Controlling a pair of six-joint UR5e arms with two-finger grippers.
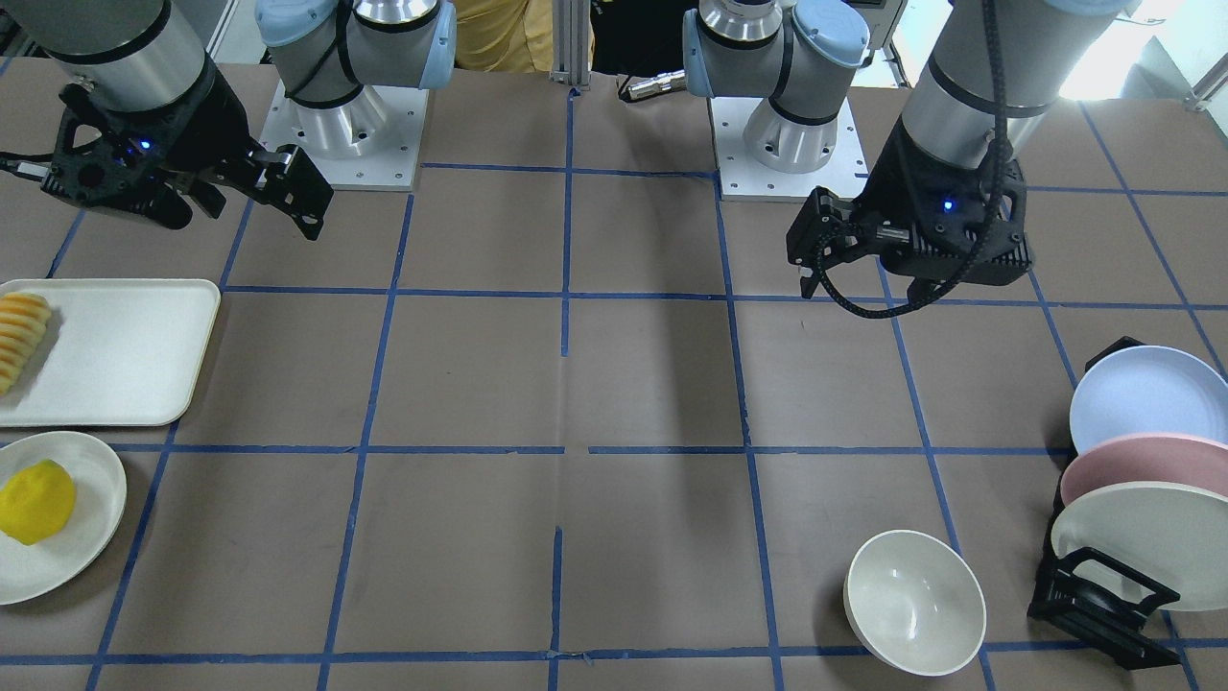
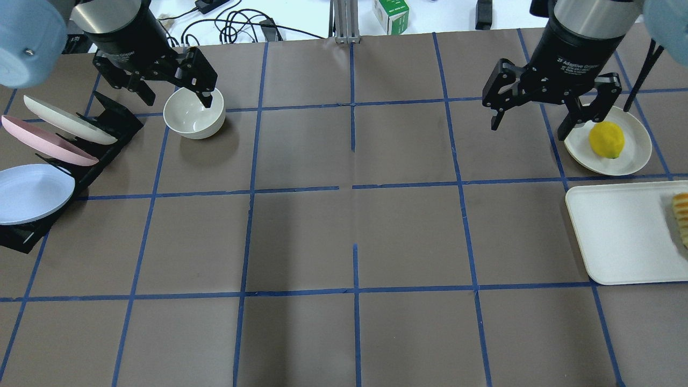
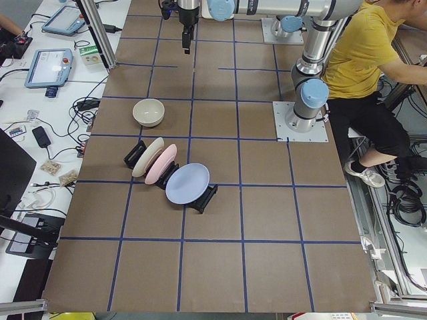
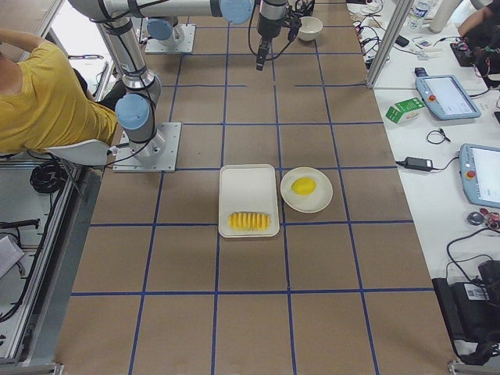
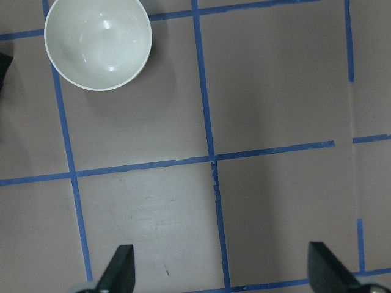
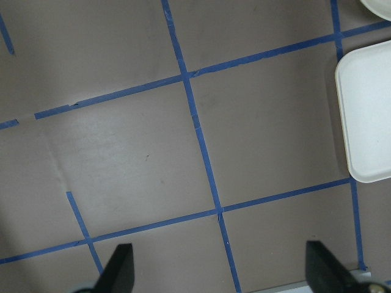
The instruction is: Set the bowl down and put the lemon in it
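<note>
Your brown taped table (image 1: pixel 633 384), seen from the front, shows nothing done yet. The bowl (image 1: pixel 914 601) sits mouth up beside the rack (image 1: pixel 1094 614), and the lemon (image 1: pixel 36 501) lies well apart on a plate (image 1: pixel 91 547).

Overhead, the left gripper (image 2: pixel 169 91) hangs on the bowl's side and the right gripper (image 2: pixel 532 121) near the lemon, both spread wide and empty.

From the right end, the lemon lies flat, its long axis roughly away from the robot.

Silver arms (image 1: pixel 964 101), pale-blue joint caps (image 1: pixel 833 34)
</note>
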